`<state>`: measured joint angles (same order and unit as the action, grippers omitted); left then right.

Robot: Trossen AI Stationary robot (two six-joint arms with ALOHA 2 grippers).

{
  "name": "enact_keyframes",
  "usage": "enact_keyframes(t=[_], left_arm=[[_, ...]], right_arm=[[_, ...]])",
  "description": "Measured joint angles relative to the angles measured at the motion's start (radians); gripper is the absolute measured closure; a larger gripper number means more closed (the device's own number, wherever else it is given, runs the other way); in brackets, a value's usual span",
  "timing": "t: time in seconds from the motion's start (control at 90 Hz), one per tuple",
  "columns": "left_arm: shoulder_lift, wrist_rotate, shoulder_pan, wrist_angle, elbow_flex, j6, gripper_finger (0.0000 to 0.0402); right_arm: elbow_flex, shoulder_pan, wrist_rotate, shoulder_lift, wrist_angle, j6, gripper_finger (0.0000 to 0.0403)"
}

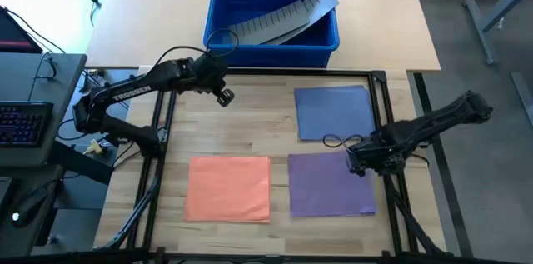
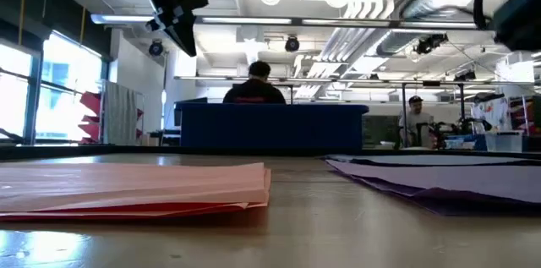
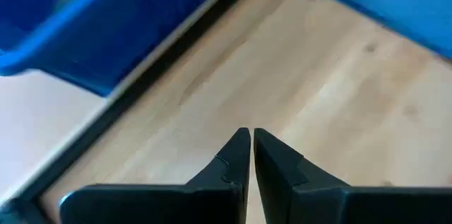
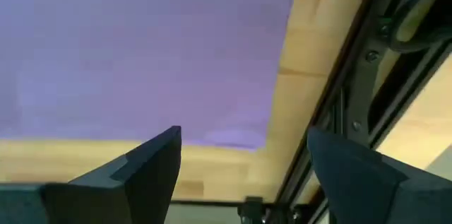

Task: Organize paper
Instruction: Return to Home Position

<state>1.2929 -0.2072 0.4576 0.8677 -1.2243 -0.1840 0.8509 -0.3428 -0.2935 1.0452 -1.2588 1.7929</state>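
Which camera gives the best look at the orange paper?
The high view: the orange paper shows whole from above, a flat square beside the purple paper. The low view shows only its layered front edge, side-on. Neither wrist view shows it.

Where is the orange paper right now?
In the high view, the orange paper lies flat on the left of the table, with the purple paper just to its right.

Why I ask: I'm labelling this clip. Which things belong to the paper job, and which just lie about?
Job:
- orange paper
- purple paper
- blue paper
- left gripper, fingers shut, over bare wood near the bin
- right gripper, fingers open, at the purple paper's edge

Lying about:
- bin
- grey strip inside it
- keyboard off the table's left
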Motion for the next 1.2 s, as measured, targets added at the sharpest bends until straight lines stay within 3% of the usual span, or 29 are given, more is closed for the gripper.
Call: enact_keyframes(t=[0.233, 0.411, 0.522, 0.667, 1.044, 1.2], left_arm=[[-0.139, 0.189, 0.002, 0.004, 0.000, -0.035, 0.0401], [-0.297, 0.250, 0.059, 0.009, 0.001, 0.009, 0.0401], [-0.398, 0.394, 0.128, -0.008, 0.054, 0.038, 0.0401], [-0.557, 0.578, 0.211, -0.102, 0.213, 0.023, 0.0401], [-0.959, 0.584, 0.248, -0.571, 0.712, -0.267, 0.0401], [-1.110, 0.580, 0.248, -0.750, 0.889, -0.309, 0.0401]], right_arm=[[0.111, 0.115, 0.210, -0.117, 0.134, -0.318, 0.0126], [0.005, 0.338, 0.263, -0.358, 0.214, -0.524, 0.0146], [-0.113, 0.478, 0.219, -0.524, 0.301, -0.630, 0.0151], [-0.304, 0.603, 0.159, -0.681, 0.537, -0.735, 0.0153], [-0.731, 0.752, 0.187, -0.731, 1.479, -1.062, 0.0190], [-0.805, 0.769, 0.296, -0.731, 1.576, -1.094, 0.0206]])
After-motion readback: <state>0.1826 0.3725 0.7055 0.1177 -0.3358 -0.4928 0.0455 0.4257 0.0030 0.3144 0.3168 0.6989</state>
